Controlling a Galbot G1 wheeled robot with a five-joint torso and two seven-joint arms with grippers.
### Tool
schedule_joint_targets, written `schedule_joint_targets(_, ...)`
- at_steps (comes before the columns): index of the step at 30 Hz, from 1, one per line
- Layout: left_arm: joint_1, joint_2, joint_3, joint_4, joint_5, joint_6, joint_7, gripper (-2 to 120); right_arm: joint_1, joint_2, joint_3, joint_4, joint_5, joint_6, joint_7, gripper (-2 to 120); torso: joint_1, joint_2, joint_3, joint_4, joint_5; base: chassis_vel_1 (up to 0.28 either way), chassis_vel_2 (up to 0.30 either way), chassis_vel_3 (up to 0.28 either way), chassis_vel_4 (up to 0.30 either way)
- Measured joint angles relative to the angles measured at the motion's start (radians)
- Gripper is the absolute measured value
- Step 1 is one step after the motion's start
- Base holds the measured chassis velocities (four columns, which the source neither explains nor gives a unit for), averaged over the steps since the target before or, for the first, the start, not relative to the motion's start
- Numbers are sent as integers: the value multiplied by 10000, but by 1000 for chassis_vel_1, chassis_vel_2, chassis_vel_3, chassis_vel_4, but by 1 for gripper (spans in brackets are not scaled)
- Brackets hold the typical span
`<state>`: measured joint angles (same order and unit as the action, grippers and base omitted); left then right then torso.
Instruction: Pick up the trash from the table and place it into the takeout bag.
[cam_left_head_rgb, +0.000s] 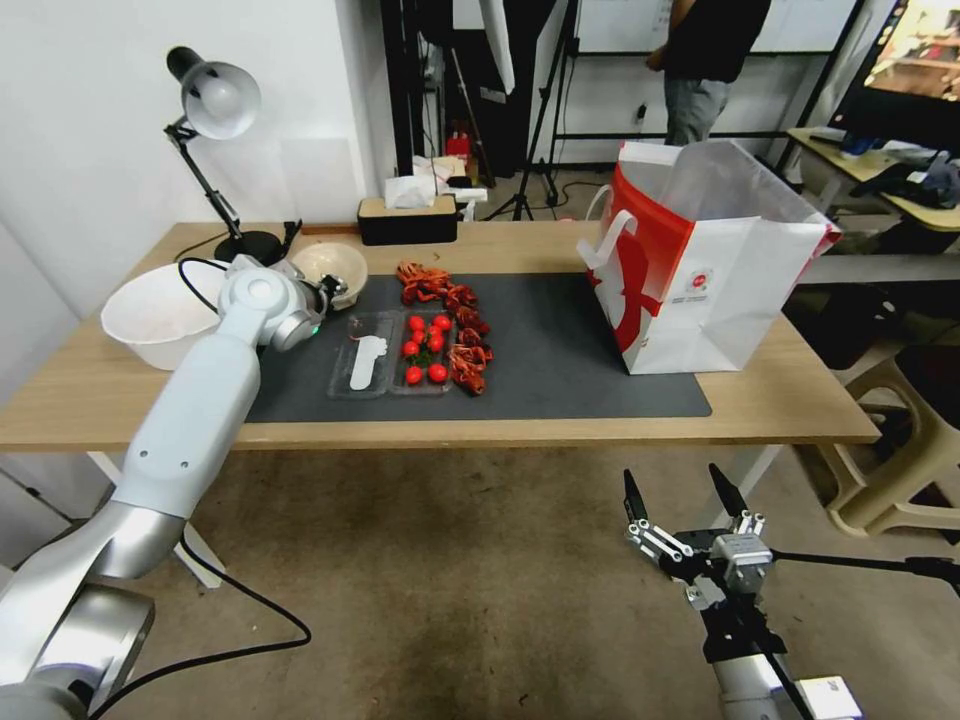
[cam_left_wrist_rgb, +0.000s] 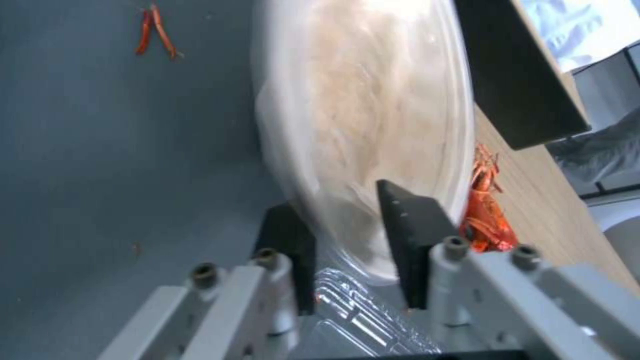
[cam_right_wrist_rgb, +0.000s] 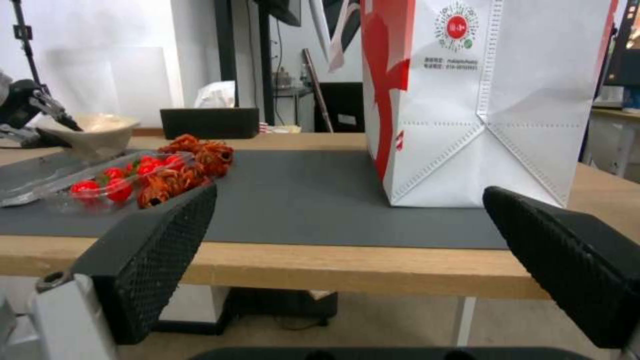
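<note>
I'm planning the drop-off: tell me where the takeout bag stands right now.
In the head view the takeout bag stands upright on the right end of the dark grey mat, right of the crayfish shells.

Even, bright indoor light with soft shadows; the left wrist view is motion-blurred, the head view bows at its edges.

A robotics lab or studio workspace: bare concrete floor (cam_left_head_rgb: 430, 560), black light stands and tripods (cam_left_head_rgb: 540, 110) against a white wall, a desk lamp (cam_left_head_rgb: 215, 100) at the table's (cam_left_head_rgb: 800, 400) far left corner, and a screen-topped desk (cam_left_head_rgb: 900, 200) past its right edge.
</note>
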<state>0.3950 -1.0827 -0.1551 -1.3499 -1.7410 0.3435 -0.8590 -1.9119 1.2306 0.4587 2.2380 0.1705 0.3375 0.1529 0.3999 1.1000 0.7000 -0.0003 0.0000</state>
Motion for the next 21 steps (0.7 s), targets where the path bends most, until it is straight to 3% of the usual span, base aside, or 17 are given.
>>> schedule_joint_targets(5,148,121,-230,-546,52,6,288,5,-22,25,-31,32,-58,12,-12,100,0,0,0,4,-2,0,0,0,0)
schedule_joint_targets(11,-54,414,-321,-1400,281,-55,838,0,-82,51,3,161,-70,20,-16,100,0,0,0,2,1,0,0,0,0)
schedule_joint_targets(14,-250,670,-74,-2190,926,-271,1723,0,-92,95,11,258,-92,21,-19,100,1,0,0,5,-2,0,0,0,0)
schedule_joint_targets(18,-493,723,94,-2705,1122,-365,2355,0,-92,127,13,304,-112,6,-20,100,0,0,0,4,0,0,0,0,0)
schedule_joint_targets(21,-1056,825,845,-3371,1702,-360,3467,0,-120,155,60,386,-137,-24,-20,100,0,0,-1,1,4,0,0,0,0)
